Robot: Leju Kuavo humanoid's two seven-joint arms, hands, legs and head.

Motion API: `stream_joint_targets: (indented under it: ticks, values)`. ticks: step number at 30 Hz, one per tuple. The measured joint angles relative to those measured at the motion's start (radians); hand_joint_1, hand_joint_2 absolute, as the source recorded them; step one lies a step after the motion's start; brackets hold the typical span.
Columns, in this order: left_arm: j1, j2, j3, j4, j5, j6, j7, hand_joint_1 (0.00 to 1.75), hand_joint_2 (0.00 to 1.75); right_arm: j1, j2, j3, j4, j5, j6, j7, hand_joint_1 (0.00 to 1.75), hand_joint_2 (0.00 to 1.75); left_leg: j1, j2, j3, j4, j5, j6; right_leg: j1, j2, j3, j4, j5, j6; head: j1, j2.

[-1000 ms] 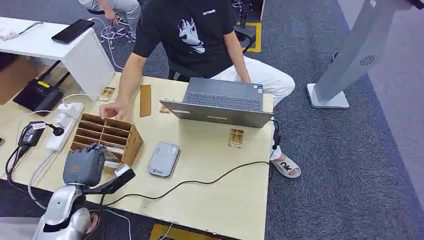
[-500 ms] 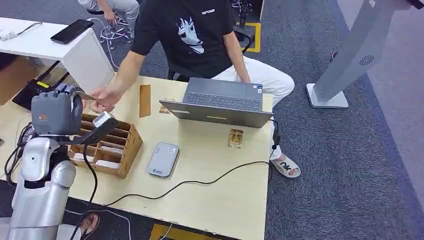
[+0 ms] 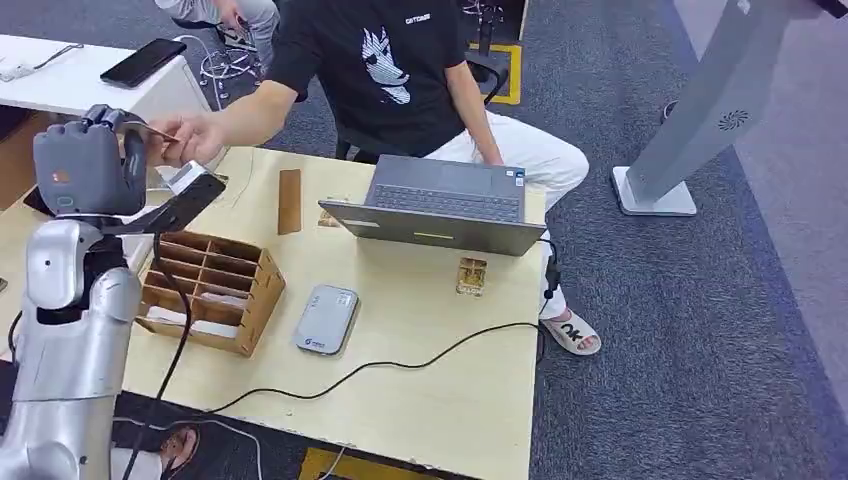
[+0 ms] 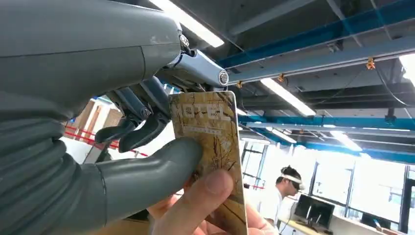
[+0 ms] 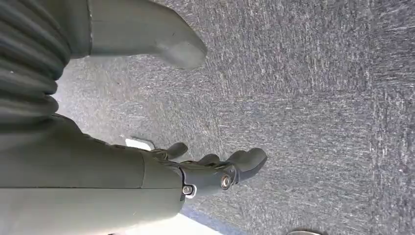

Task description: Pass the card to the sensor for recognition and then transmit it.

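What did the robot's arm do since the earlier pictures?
The left hand rose from the wooden sorter box with the card and carried it up to the person's hand, which now pinches it too. The card reader and laptop stayed put.

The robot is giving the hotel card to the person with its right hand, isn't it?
Not quite. It is the left hand that holds the hotel card while the person's hand takes it, as the left wrist view shows. The right hand holds nothing.
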Motion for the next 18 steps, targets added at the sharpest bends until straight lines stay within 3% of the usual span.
stream_joint_targets:
  ticks: [3,4,5,18]
  values:
    - [0.0,-0.009,-0.013,0.006,-0.002,0.004,-0.005,1.75,1.75,0.0,0.0,0.001,0.0,0.001,0.002,0.0,0.0,1.75,0.0,0.0,0.0,0.0,0.0,0.0,0.0,0.0,0.0,0.0,0.0,0.0,0.0,0.0]
    - [0.0,-0.011,-0.015,0.007,-0.002,0.004,-0.006,0.49,1.75,0.0,0.0,0.001,0.0,0.001,0.002,0.0,0.0,1.75,0.0,0.0,0.0,0.0,0.0,0.0,0.0,0.001,0.0,0.0,0.0,0.0,0.0,0.0]
    - [0.0,-0.014,-0.016,0.008,-0.002,0.004,-0.006,0.0,1.75,0.0,0.0,0.001,0.0,0.001,0.002,0.0,0.0,1.75,0.0,0.001,0.0,0.0,0.0,0.0,0.0,0.001,0.0,0.0,0.0,0.0,0.0,0.0]
    - [0.035,-0.04,-0.033,-0.001,0.038,0.035,0.001,0.0,1.75,0.0,0.0,0.001,0.0,-0.01,0.0,0.007,0.0,1.75,0.0,0.001,-0.001,0.0,-0.001,0.0,0.0,0.001,-0.001,0.0,0.0,0.0,0.0,0.0]
